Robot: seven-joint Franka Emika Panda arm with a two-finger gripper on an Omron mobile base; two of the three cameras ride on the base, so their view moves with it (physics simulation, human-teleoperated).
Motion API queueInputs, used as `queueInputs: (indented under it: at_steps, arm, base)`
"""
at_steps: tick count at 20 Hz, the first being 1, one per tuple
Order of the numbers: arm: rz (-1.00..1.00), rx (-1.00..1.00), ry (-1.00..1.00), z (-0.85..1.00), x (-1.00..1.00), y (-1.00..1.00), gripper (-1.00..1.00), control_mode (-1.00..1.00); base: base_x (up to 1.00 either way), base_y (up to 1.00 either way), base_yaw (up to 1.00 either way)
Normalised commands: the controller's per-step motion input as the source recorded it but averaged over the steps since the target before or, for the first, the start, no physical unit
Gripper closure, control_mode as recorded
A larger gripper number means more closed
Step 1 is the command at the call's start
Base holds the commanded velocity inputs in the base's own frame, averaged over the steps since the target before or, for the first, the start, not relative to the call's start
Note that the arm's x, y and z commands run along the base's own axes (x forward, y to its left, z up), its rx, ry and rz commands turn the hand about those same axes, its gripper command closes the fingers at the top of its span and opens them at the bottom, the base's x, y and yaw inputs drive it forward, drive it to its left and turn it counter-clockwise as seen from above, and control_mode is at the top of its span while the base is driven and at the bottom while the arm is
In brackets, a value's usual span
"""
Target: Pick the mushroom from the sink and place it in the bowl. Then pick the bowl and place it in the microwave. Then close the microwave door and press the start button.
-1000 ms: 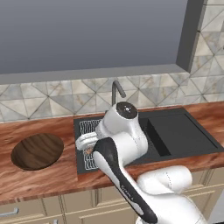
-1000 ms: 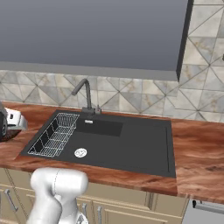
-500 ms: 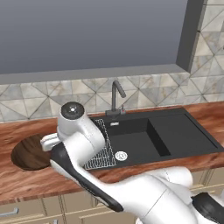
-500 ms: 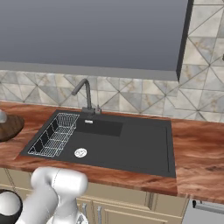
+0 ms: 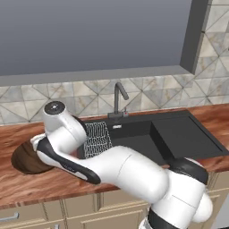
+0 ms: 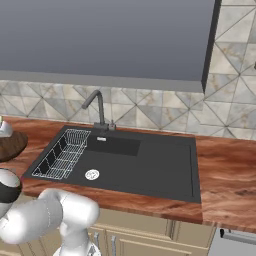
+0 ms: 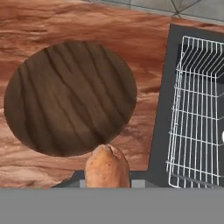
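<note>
My gripper [image 7: 107, 180] is shut on the mushroom [image 7: 107, 166], a reddish-brown lump that sticks up between the dark finger tips. It hangs just off the near right rim of the bowl [image 7: 70, 98], a wide, shallow, dark wooden dish on the counter. The bowl [image 5: 24, 160] lies left of the sink [image 5: 152, 134], with my arm bent low over its right side. In the right base view the bowl [image 6: 10, 145] sits at the left edge, beside the black sink [image 6: 145, 165]. The microwave and its door are out of view.
A wire rack [image 5: 97, 138] fills the sink's left end, close to the bowl, and appears as rack [image 7: 197, 109] in the hand view. A dark tap [image 6: 97, 107] stands behind the basin and a white drain strainer [image 6: 92, 174] lies in it. The wooden counter [image 6: 225, 165] runs on to the right.
The arm has swung left from over the sink's rack to the bowl's edge, carrying the mushroom. The bowl and the sink have stayed put.
</note>
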Motion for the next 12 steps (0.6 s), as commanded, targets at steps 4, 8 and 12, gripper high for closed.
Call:
queueInputs:
  at_steps: [4, 8, 12]
  arm:
    - [0.01, -0.01, 0.1, -0.64, 0.38, 0.25, 1.0, -1.0]
    - [0.0, -0.05, 0.06, -0.62, 0.27, 0.49, 1.0, -1.0]
    - [0.0, -0.02, 0.02, -0.24, 0.27, 0.42, 1.0, -1.0]
  base:
    - [0.0, 0.0, 0.0]
    - [0.0, 0.0, 0.0]
    - [0.0, 0.0, 0.0]
